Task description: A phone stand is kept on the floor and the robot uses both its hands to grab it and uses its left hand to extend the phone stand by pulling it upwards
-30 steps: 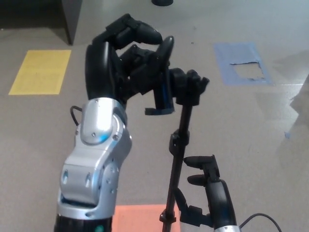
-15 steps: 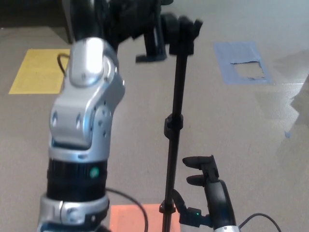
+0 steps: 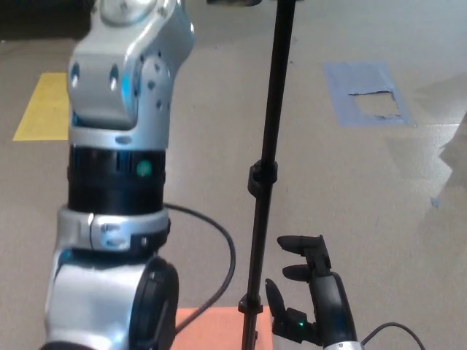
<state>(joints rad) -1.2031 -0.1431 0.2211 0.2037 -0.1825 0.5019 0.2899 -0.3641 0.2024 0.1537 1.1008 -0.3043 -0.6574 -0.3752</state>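
**Pole upright, top out of frame, right hand low beside it**

Standing on the floor [image 3: 408,219] near picture centre: the phone stand [image 3: 271,109], a thin black pole running almost straight up, tilted slightly to the right toward the top. Long axis vertical, so any further extension goes upward, out past the top edge. Clamp collar [image 3: 262,177] about halfway up the visible pole, a second joint low down above the orange patch [image 3: 211,324]. Head of the stand beyond the top edge, not shown.

Just right of the pole's lower part: the right hand [image 3: 310,292], fingers apart, thumb curling toward the pole. Touching or only beside it, impossible to say; no firm grip apparent.

Left of the pole, filling that side: the left arm [image 3: 120,146], silver and black, raised steeply, with a black cable [image 3: 219,251] looping beneath. Left hand above the frame, so its grip cannot be told.

Judging by the layout, right hand nearer the base for steadying, left arm placed for the upward pull.

Further out, a yellow patch [image 3: 45,109] at left and a blue patch [image 3: 368,95] at right.
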